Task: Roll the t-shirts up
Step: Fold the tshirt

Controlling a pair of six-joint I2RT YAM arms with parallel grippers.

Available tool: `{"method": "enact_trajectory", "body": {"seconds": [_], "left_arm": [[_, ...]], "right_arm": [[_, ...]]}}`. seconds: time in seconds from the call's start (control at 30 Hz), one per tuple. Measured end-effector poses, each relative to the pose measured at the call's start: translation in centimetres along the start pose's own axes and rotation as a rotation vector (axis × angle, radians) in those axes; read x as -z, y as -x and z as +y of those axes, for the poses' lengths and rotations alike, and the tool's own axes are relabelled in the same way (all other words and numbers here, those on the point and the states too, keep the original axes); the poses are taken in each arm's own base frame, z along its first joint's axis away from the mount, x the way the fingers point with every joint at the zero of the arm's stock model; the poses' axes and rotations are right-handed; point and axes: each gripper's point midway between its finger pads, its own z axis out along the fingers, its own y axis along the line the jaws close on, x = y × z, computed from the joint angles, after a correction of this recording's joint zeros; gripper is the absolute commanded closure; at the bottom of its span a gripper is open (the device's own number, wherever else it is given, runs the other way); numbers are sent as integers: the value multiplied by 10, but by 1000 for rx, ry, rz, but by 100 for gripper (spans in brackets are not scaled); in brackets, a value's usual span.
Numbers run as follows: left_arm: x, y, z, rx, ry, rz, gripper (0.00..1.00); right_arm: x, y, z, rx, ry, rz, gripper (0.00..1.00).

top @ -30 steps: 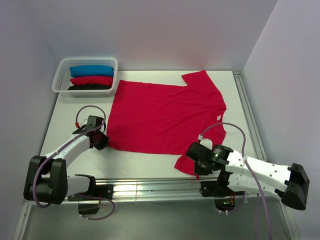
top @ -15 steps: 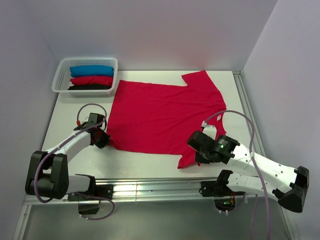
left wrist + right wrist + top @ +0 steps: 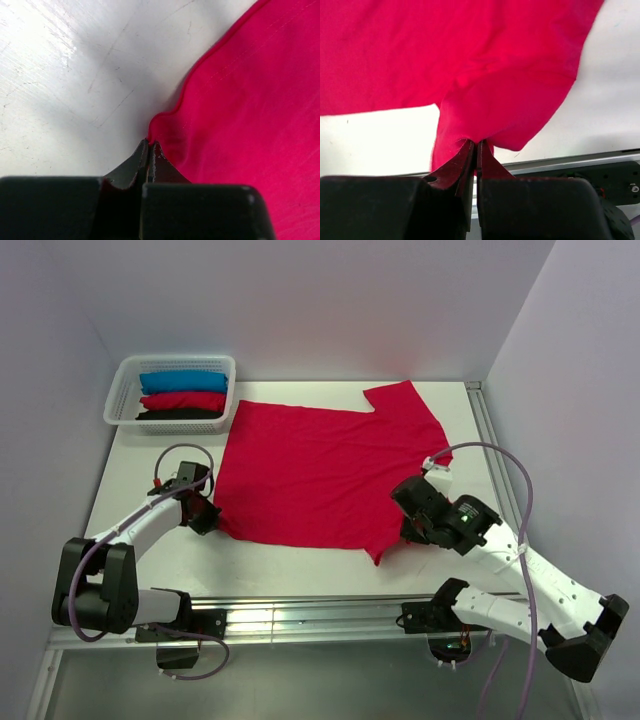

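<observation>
Two pinches on the crimson t-shirt: my left gripper clamps its near hem corner, my right gripper its near sleeve, body spread flat on the table beyond both, long axis left-right.

— Where's the top view?
— High above the near side, looking down on the whole table.
— And the wrists?
— Pressed close behind their fingers, each sharing the red shirt's edge.
</observation>
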Motion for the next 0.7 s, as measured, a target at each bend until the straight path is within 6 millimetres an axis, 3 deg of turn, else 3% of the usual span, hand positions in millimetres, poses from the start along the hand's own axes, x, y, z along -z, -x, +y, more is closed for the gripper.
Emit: {"method": "enact_trajectory", "body": {"seconds": [0.37, 0.7], "left_arm": [[6, 5, -8, 4, -12, -3, 99], [13, 9, -15, 9, -18, 0, 100]], "right_arm": [[-3, 27, -31, -70, -76, -68, 100], [6, 66, -32, -83, -84, -137, 100]]}}
